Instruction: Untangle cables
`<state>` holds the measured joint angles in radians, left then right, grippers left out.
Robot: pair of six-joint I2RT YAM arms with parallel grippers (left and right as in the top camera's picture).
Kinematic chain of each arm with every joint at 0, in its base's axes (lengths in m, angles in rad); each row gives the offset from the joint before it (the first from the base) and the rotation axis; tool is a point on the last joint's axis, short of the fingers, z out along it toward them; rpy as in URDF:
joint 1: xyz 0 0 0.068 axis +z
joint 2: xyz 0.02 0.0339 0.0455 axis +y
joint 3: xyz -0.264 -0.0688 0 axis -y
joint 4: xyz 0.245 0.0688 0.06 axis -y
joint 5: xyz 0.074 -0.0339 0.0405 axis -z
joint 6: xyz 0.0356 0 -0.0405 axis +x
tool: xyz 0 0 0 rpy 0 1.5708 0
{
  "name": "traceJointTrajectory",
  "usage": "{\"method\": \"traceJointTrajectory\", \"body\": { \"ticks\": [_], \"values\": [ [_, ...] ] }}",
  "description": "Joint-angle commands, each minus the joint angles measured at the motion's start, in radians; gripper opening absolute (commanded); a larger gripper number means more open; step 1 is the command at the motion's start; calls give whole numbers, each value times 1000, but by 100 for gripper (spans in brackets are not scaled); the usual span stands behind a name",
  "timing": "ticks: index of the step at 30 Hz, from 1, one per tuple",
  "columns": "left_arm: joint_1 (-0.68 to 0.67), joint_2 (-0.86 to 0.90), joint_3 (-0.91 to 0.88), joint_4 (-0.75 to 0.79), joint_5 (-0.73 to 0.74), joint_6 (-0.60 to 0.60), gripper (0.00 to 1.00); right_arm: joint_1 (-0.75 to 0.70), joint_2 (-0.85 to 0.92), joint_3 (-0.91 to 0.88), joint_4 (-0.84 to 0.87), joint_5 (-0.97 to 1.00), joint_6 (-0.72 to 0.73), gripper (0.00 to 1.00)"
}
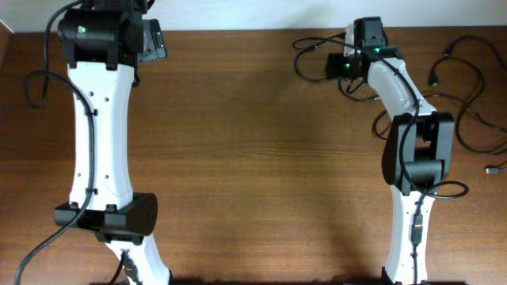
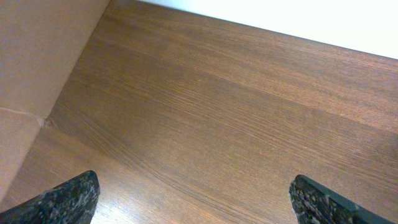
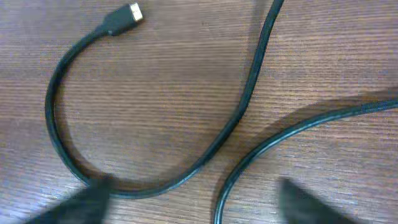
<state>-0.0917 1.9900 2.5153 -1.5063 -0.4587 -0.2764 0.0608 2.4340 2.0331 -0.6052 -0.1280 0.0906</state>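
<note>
I see the left gripper (image 2: 193,208) spread wide above the table (image 2: 217,112). The right gripper (image 3: 189,202), fingers spread too, hangs over two black cables (image 3: 245,106).

The brown wood-grain counter (image 2: 236,118) looks matt, with fine grain lines under a faint sheen. The thin black cables (image 3: 247,93) have a smooth, slightly glossy plastic jacket, and one small black plug (image 3: 118,22) ends in a bright metal tip. On the left gripper (image 2: 194,190), the fingers (image 2: 68,200) are dark, speckled and rough-looking. The white arm shells (image 1: 99,134) are smooth, glossy plastic.
</note>
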Motion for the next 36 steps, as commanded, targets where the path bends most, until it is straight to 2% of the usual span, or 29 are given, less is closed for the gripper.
{"method": "traceJointTrajectory", "body": {
  "ticks": [1,2,5,8,13,17,25,33,34,35,36],
  "values": [
    [6,0,3,3,10,10,99,5,-7,15,-34,10,-94,99],
    [6,0,3,6,10,9,99,5,-31,15,-38,10,-114,99],
    [6,0,3,9,10,9,99,5,-298,15,-65,74,-206,99],
    [6,0,3,1,10,9,99,5,-618,15,-202,89,-349,99],
    [6,0,3,1,11,9,99,5,-851,15,-355,141,-391,99],
    [6,0,3,1,11,9,99,5,-950,15,-486,141,-416,99],
    [6,0,3,1,11,9,99,5,-955,14,-594,166,-420,99],
    [6,0,3,1,10,9,99,5,-954,14,-589,134,-423,99],
    [6,1,3,1,11,9,99,5,-985,-2,-566,132,-423,99],
    [6,1,3,1,11,9,99,5,-1070,-104,-458,132,-423,99],
    [6,0,3,1,11,9,99,5,-1193,-286,-295,132,-423,99]
  ]
}}
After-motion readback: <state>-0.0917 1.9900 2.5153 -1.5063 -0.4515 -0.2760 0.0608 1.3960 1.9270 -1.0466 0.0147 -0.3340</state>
